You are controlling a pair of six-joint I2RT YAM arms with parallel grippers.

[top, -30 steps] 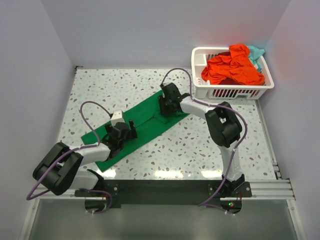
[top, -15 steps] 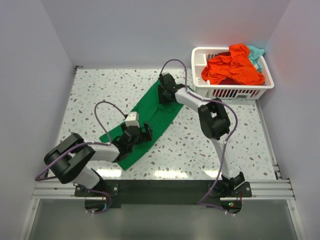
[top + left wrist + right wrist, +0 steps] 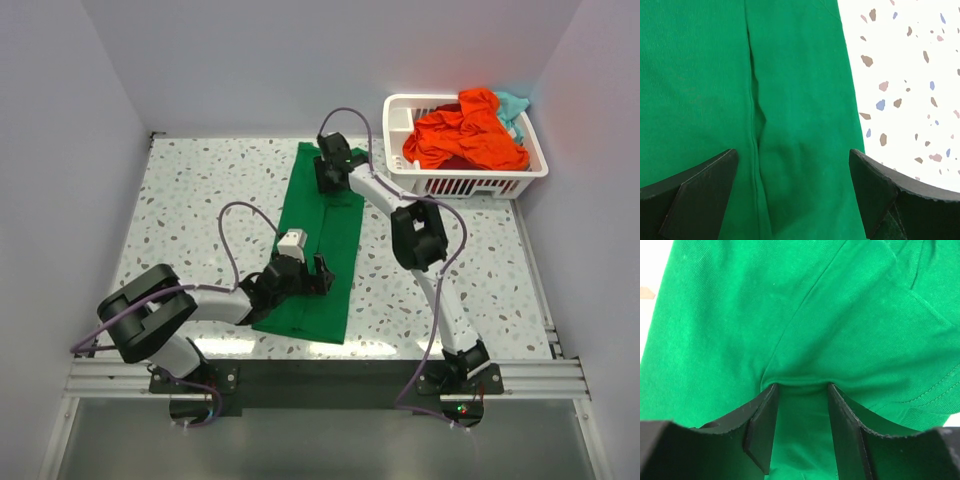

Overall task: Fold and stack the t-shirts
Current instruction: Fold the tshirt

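Green t-shirt (image 3: 328, 225) under right hand (image 3: 801, 390)

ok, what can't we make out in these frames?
- Top view: teal shirt sits mostly behind the orange shirt; only a corner shows.
- Top view: anything under those in the basket is covered.
- Top view: far end of the green shirt is under the right gripper pressing on it; the right wrist view crops it.
- Left wrist view: left gripper is open above the shirt; contact unclear from this angle.

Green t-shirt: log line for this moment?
green t-shirt: long folded strip; right gripper: part open on far end; left gripper: open over near end; basket: orange-red t-shirt, teal t-shirt
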